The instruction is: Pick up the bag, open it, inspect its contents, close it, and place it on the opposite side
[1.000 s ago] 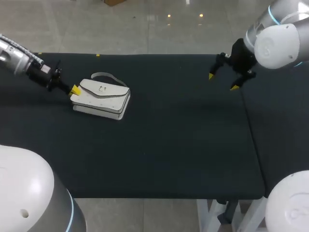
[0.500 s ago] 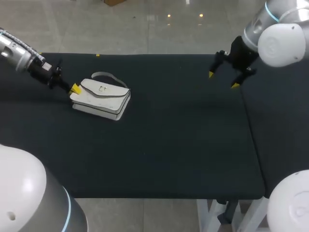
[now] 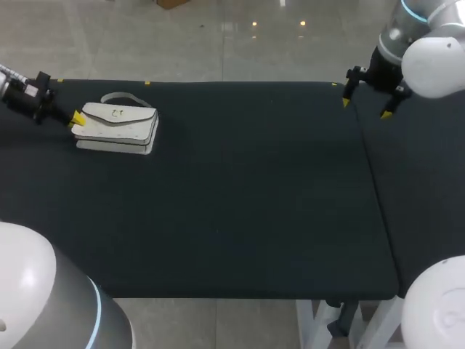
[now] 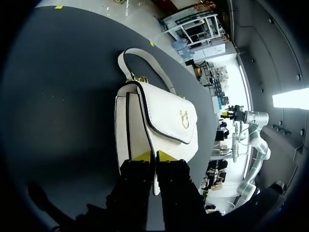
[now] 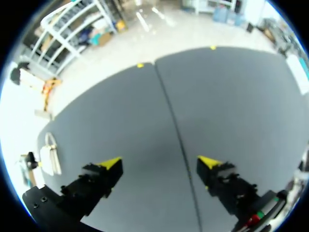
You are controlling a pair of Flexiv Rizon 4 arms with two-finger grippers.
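White and with its flap closed, the bag [image 3: 116,127] sits at the far left of our table [image 3: 254,203], one end pinched tight in our left gripper [image 3: 76,120]. Our right gripper [image 3: 365,107] hangs spread wide over the far right, well apart from it.

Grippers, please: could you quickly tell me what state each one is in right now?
Left gripper: shut on the white bag's edge.
Right gripper: open, holding nothing.

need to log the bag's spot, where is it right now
In the head view the bag is at the far left of the table, pinched at its left end by the left gripper. The right gripper is open, far across the table.
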